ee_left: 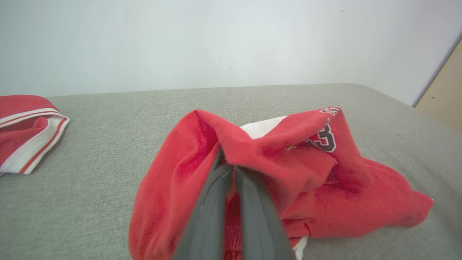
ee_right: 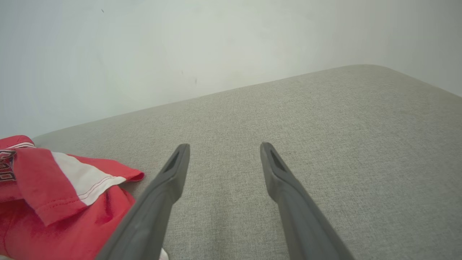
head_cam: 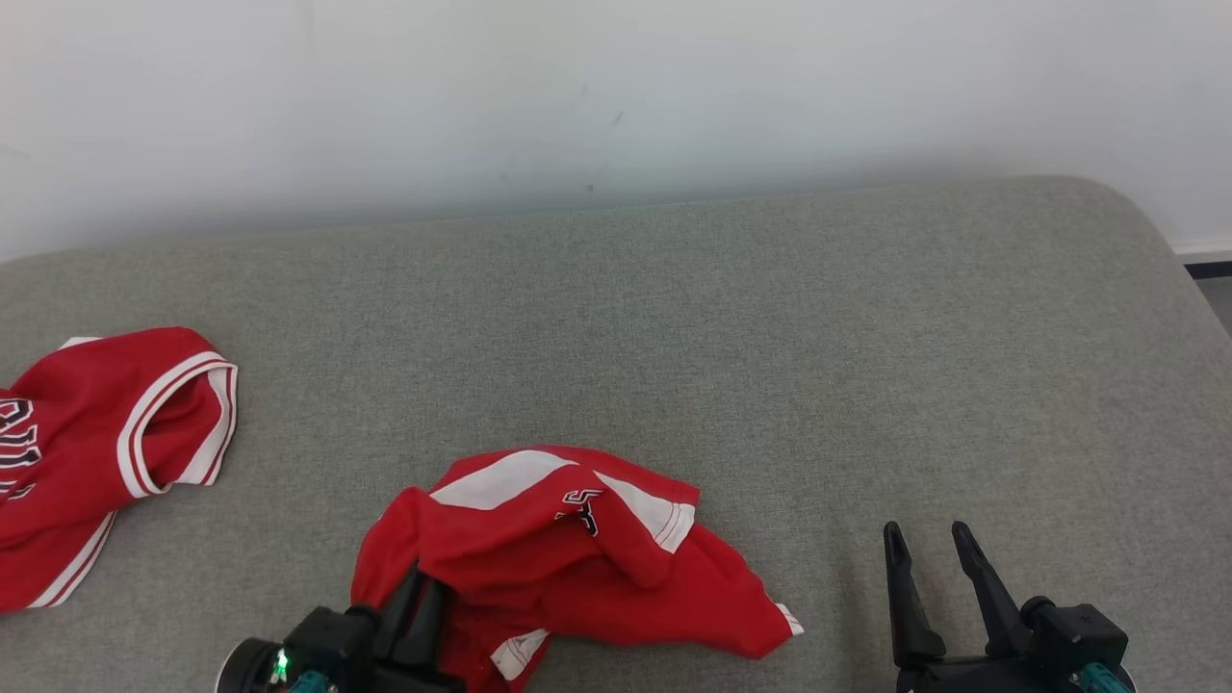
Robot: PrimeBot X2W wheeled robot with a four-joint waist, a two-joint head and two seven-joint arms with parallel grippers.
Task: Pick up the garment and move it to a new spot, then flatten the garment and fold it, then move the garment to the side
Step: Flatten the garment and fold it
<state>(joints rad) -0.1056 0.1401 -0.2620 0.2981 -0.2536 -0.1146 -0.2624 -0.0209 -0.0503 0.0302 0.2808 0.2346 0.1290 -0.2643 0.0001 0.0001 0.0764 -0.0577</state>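
Soft, light and limp, the crumpled red garment (head_cam: pixel 616 577), well right of the other red jersey (head_cam: pixel 96 433), will likely sag from the bunched fold the closed left hand (head_cam: pixel 423 599) pinches; the right hand (head_cam: pixel 929 544) gapes empty.

**Fingertips Buried, Shirts Cropped**

The tips of the left gripper (head_cam: pixel 426 587) are covered by a fold of the crumpled shirt (head_cam: pixel 577 558), so the pinched cloth cannot be seen. Its printed number is partly folded under. The second shirt (head_cam: pixel 96 452) is cut by the head view's left edge, its lettering with it. The base of the right gripper (head_cam: pixel 926 531) is cropped by the bottom edge.
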